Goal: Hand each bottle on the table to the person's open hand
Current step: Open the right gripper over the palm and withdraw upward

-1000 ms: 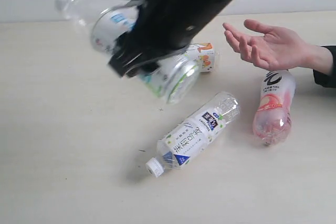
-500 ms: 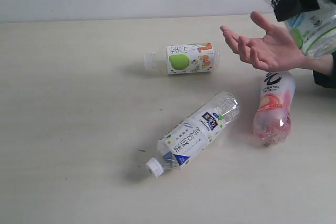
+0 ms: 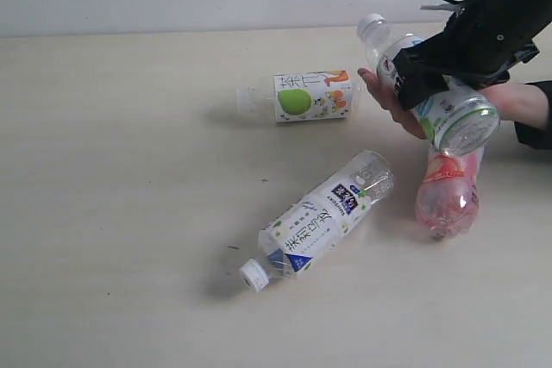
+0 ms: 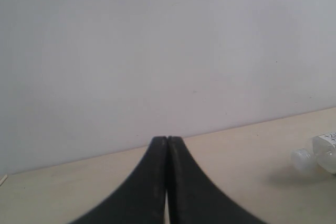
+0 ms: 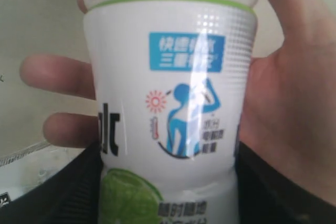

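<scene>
The pale tabletop (image 3: 103, 213) fills most of the exterior view. The robot's right hand (image 3: 429, 75) reaches in over its far right part. Its jaws stand wide and are clamped on either side of the white-green bottle (image 3: 457, 118), at the label. The bottle is held tilted, with its white cap (image 3: 373, 28) pointing up and away.

Directly beneath this hand is the person's open hand (image 5: 294, 103), palm up. Its fingers (image 5: 58, 74) show past the bottle's side (whether the bottle actually presses on the palm I cannot tell).

Three more bottles lie on their sides on the tabletop:
- The pink bottle (image 3: 448, 191) is just under the right hand.
- The white-blue bottle (image 3: 323, 217) is near it, toward the camera.
- The apple-and-orange bottle (image 3: 302, 96) is beside it, off toward the middle.

The robot's left hand (image 4: 167, 145) appears only in its own wrist view. Its jaws are pressed together with nothing between them.
</scene>
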Controlling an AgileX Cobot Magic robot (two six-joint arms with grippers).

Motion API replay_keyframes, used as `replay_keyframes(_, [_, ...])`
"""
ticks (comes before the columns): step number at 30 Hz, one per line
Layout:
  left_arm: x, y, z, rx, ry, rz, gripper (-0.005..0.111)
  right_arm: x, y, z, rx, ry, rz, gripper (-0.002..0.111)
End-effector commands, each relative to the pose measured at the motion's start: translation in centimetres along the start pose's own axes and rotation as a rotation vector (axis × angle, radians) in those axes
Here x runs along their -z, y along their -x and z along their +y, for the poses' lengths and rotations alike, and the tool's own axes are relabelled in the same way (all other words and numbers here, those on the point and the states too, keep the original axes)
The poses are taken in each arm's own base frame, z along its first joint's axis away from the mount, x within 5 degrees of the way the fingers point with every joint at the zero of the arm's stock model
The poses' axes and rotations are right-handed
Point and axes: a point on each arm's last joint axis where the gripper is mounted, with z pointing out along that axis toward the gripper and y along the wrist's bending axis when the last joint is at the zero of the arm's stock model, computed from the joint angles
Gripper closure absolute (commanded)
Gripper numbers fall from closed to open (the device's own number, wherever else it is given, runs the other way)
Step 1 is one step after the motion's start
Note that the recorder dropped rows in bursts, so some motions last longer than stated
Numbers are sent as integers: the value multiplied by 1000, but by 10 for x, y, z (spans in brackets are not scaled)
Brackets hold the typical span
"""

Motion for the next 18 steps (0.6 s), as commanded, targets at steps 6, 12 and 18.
replay_keyframes(6, [1, 0, 0, -2, 4, -5, 107, -3, 1, -4, -22, -11, -12, 41])
replay_keyframes(12, [1, 0, 0, -2, 4, -5, 107, 12, 3, 0, -11, -18, -65, 13])
replay_keyframes(18, [1, 0, 0, -2, 4, -5, 107, 55, -4, 8, 38, -42, -117, 8])
